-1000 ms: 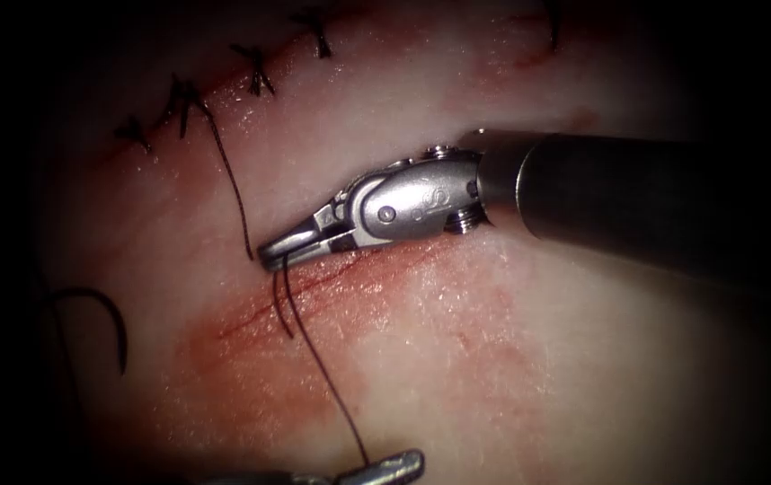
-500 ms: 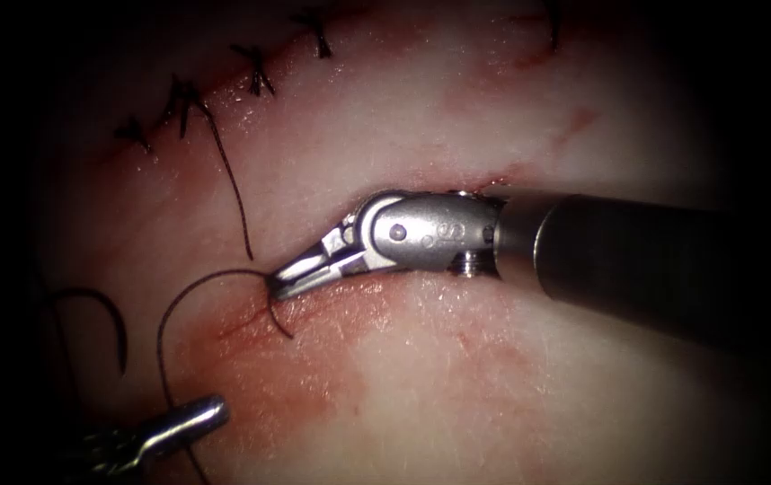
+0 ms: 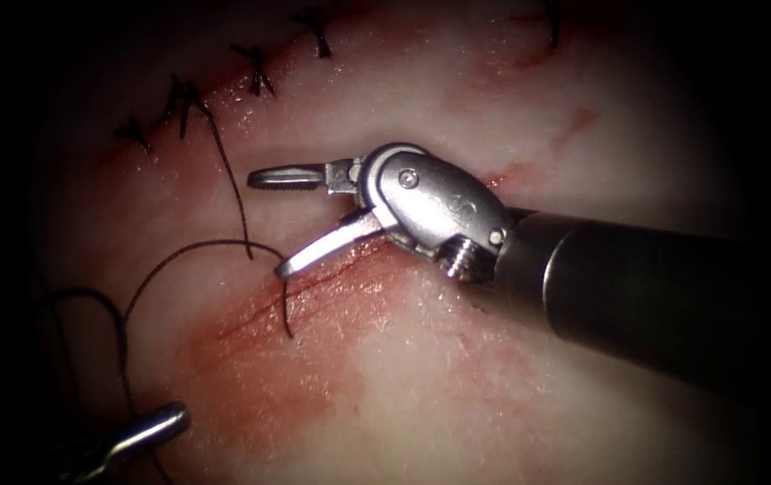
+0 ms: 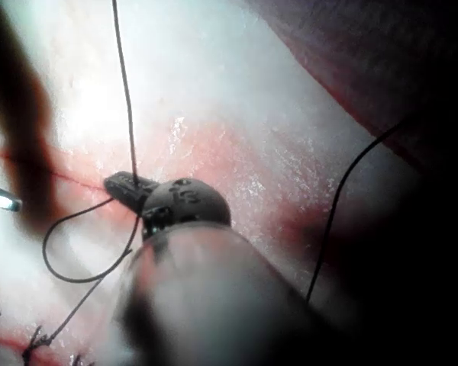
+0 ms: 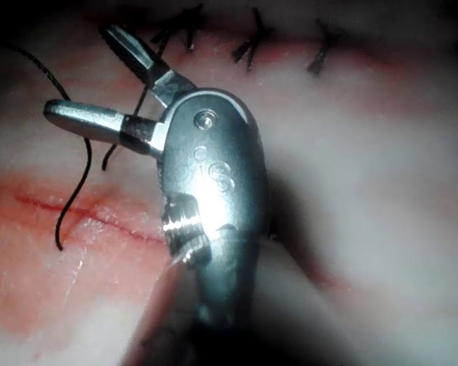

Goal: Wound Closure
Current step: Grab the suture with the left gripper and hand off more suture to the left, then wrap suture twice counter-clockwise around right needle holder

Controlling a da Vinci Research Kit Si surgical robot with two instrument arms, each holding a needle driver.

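Note:
My right tool (image 3: 276, 221) stands open over the tissue (image 3: 511, 377), below and right of the stitched cut (image 3: 255, 74), and holds nothing; in the right wrist view its jaws (image 5: 84, 74) are spread wide. Thread (image 3: 190, 249) arcs from beside its lower jaw down to my left tool (image 3: 154, 426), which is shut on the thread. In the left wrist view the left tool (image 4: 126, 185) grips that strand. A short thread tail (image 3: 287, 310) lies on a thin red line. The curved needle (image 3: 121, 337) rests on the tissue at far left, in neither tool.
Several dark stitches (image 3: 183, 103) close the cut at the upper left, and one long strand (image 3: 233, 193) hangs from them. Red fluid (image 3: 269, 368) stains the tissue below the jaws. The right tool's shaft (image 3: 655, 296) crosses the right side.
The right tool's jaws were shut on the thread and have opened and let it go. The left tool has carried its thread from bottom centre to bottom left, forming a loop.

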